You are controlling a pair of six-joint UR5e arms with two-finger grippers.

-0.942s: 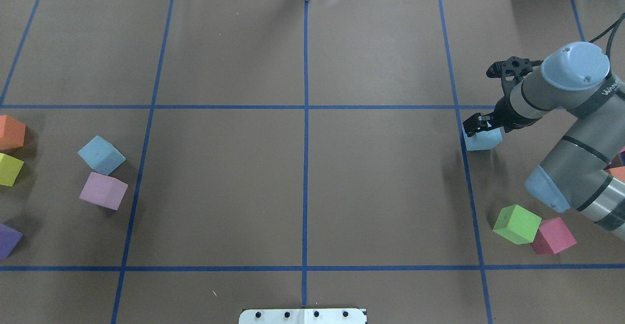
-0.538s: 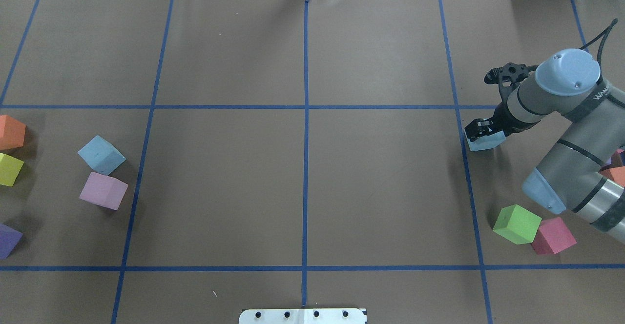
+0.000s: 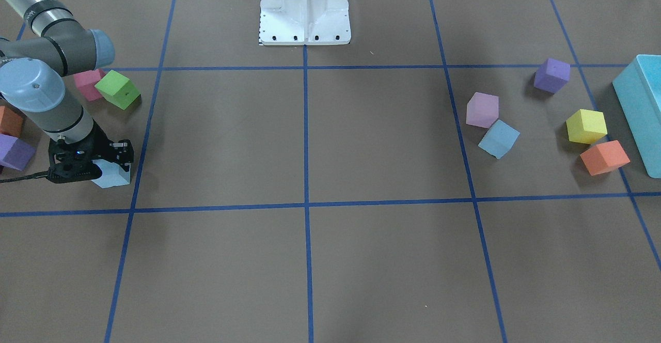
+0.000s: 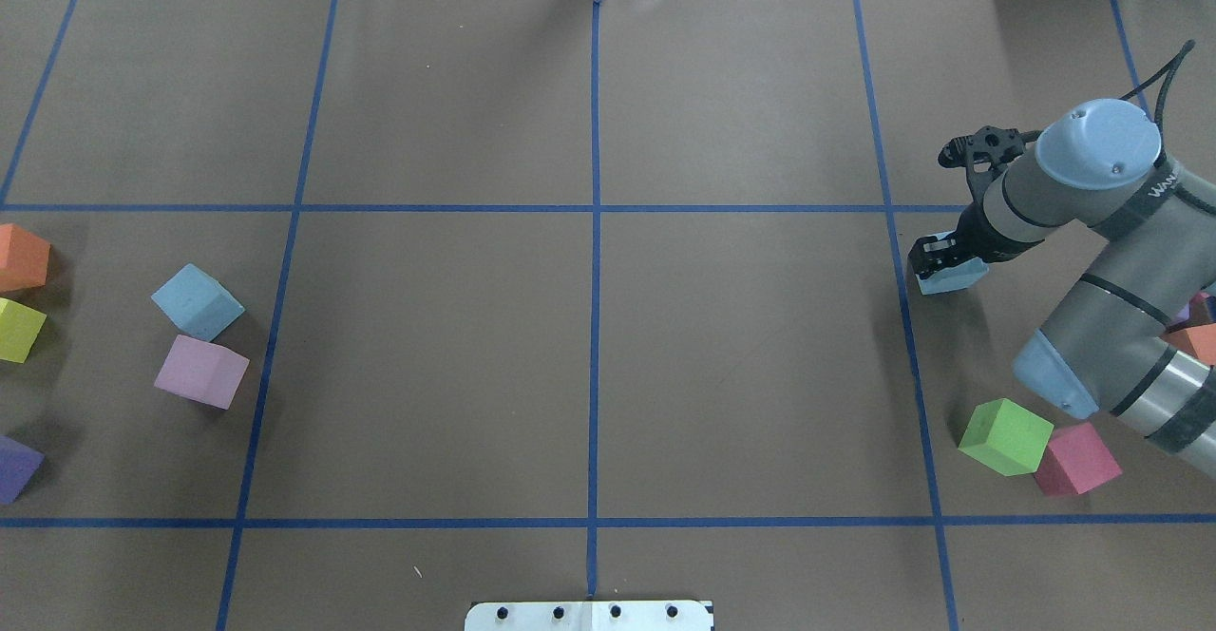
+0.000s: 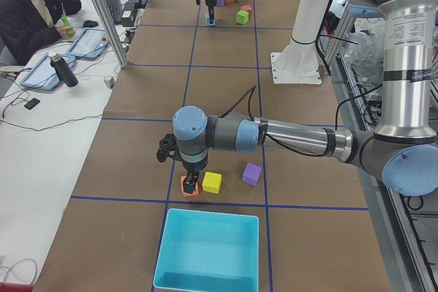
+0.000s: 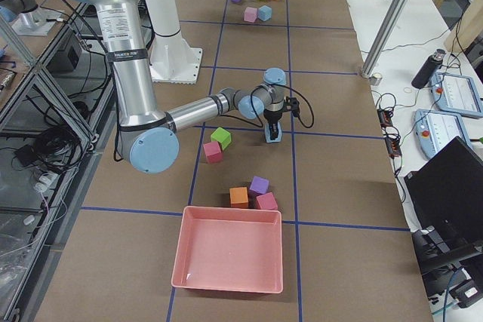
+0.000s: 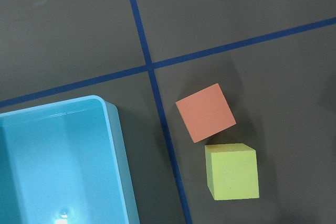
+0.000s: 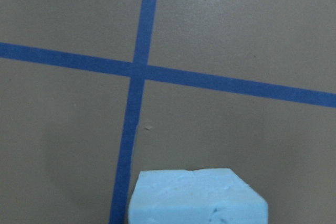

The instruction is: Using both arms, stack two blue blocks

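One pale blue block (image 4: pixel 955 278) sits on the table at the right, also seen in the front-facing view (image 3: pixel 112 176) and close up in the right wrist view (image 8: pixel 197 198). My right gripper (image 4: pixel 936 256) is down on it, jaws closed on its sides, and the block rests on the paper. The second blue block (image 4: pixel 198 301) lies at the left beside a lilac cube (image 4: pixel 201 372). My left gripper (image 5: pixel 193 181) shows only in the exterior left view, hanging over an orange cube (image 7: pixel 205 112). I cannot tell if it is open or shut.
A green cube (image 4: pixel 1005 436) and a pink-red cube (image 4: pixel 1077 459) lie under my right arm. Orange (image 4: pixel 19 258), yellow (image 4: pixel 17 330) and purple (image 4: pixel 14 468) cubes lie at the left edge. There is a turquoise box (image 3: pixel 640 110) beyond them and a pink tray (image 6: pixel 230 246) at the right end.
My right gripper has sunk lower onto the pale blue block, and the block has shifted slightly to the right with it. The cubes at the left have not moved.
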